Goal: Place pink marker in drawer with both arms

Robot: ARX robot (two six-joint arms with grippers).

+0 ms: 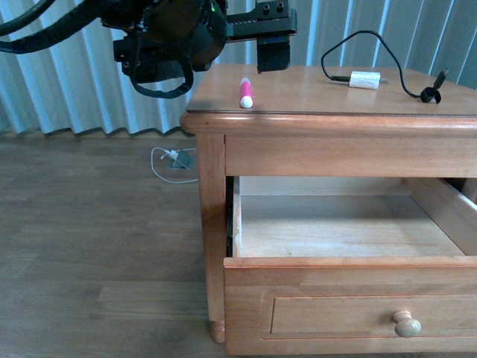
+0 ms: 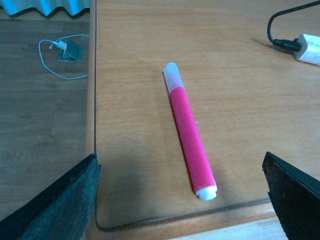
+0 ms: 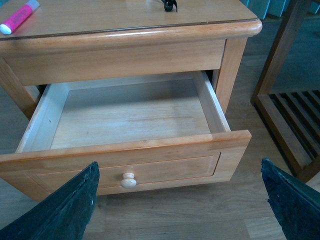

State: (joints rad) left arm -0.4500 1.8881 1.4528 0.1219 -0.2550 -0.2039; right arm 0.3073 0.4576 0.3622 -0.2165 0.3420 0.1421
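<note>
The pink marker (image 1: pixel 245 93) lies on the nightstand top near its front left corner, white cap toward the front edge. In the left wrist view the marker (image 2: pixel 190 132) lies between my open left gripper's (image 2: pixel 180 200) fingers, which hover above it without touching it. The left arm (image 1: pixel 171 33) hangs over the top's left side. The drawer (image 1: pixel 350 298) is pulled open and its pale inside is bare. My right gripper (image 3: pixel 179 200) is open and empty, out in front of the drawer front (image 3: pixel 165 165) and its round knob (image 3: pixel 128 180). The marker also shows in the right wrist view (image 3: pixel 19 16).
A white charger block (image 1: pixel 365 80) with a black cable (image 1: pixel 406 86) lies on the top's back right. A white cable and grey adapter (image 1: pixel 179 159) lie on the floor to the left. A wooden rack (image 3: pixel 290 105) stands beside the nightstand.
</note>
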